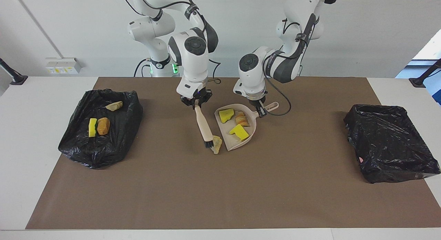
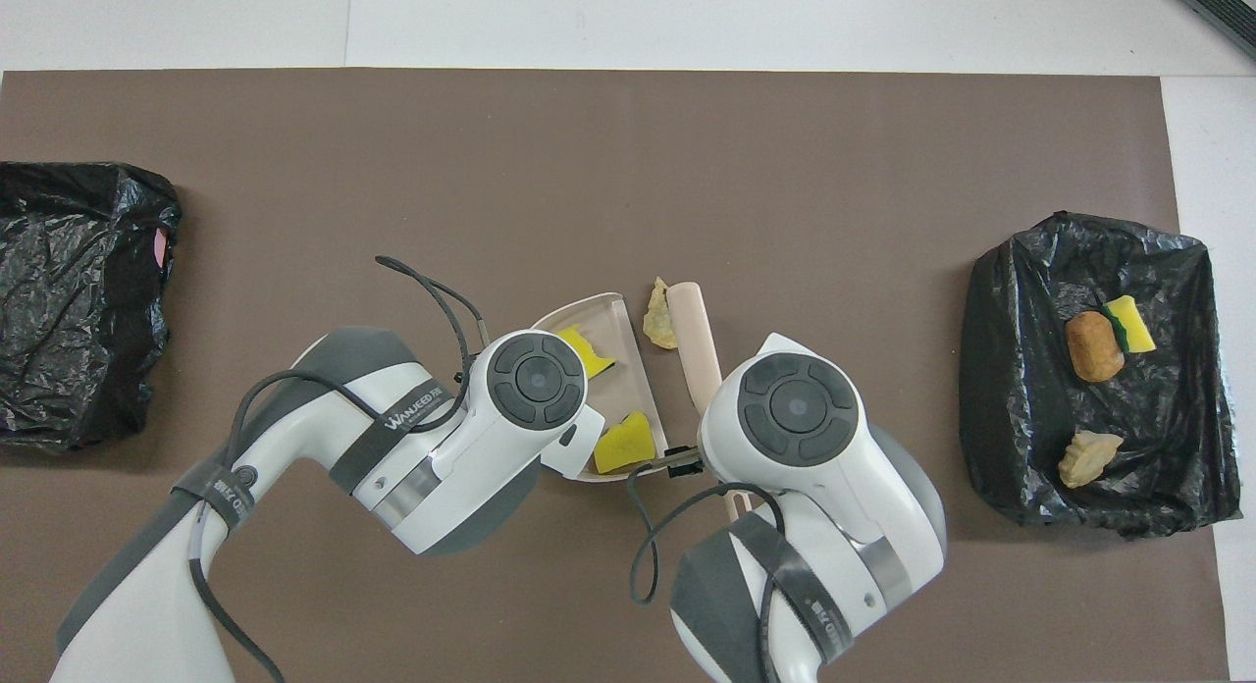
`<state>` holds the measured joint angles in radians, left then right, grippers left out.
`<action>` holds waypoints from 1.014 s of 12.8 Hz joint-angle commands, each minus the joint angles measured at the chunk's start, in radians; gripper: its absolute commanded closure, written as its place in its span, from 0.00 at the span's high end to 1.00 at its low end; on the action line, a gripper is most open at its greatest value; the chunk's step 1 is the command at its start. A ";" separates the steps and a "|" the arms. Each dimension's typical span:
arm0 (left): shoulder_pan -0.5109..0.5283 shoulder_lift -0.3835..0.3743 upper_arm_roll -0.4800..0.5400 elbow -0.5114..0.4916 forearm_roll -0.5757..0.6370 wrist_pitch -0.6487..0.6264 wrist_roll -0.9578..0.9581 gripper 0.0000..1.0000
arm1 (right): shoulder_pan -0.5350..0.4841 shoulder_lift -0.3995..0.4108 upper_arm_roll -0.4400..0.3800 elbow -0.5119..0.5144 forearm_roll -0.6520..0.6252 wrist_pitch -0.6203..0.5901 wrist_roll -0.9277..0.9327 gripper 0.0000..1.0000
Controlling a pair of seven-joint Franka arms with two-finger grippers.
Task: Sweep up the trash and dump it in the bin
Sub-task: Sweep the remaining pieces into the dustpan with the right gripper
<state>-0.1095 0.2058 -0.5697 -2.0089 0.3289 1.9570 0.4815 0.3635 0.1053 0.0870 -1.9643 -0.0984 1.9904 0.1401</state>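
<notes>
A robot lab: two white arms bolted at a white table with a brown mat; bare white wall; socket strip; camera stand clamps.

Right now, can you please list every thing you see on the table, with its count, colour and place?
Trash in dustpan: three, two yellow-green, one tan-orange.
Loose trash: one, pale yellow, on the mat at the dustpan's open edge, against the brush bristles.
Trash in bin: three, at the right arm's end.
Dustpan: one, beige, mid-mat.
Brush: one, beige, black bristles, tilted.
Bins: two, black-bagged; one at the right arm's end, the other at the left arm's end.
Mat: one, brown.
Right pincer: holds the brush handle.
Left pincer: holds the dustpan handle.
</notes>
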 commanded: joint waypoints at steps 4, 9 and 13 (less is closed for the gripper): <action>0.019 -0.031 0.002 -0.019 -0.007 -0.035 -0.155 0.00 | -0.058 0.224 0.011 0.203 -0.089 -0.019 -0.188 0.00; 0.017 -0.039 0.001 -0.028 -0.005 -0.050 -0.153 0.00 | -0.014 0.298 0.019 0.265 -0.026 -0.019 -0.183 0.00; 0.017 -0.043 -0.001 -0.033 -0.005 -0.050 -0.147 0.00 | 0.002 0.289 0.022 0.237 0.121 -0.033 -0.175 0.00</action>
<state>-0.0992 0.1993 -0.5697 -2.0091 0.3270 1.9181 0.3412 0.3757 0.4025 0.1010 -1.7200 -0.0624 1.9720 -0.0336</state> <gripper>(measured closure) 0.678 0.736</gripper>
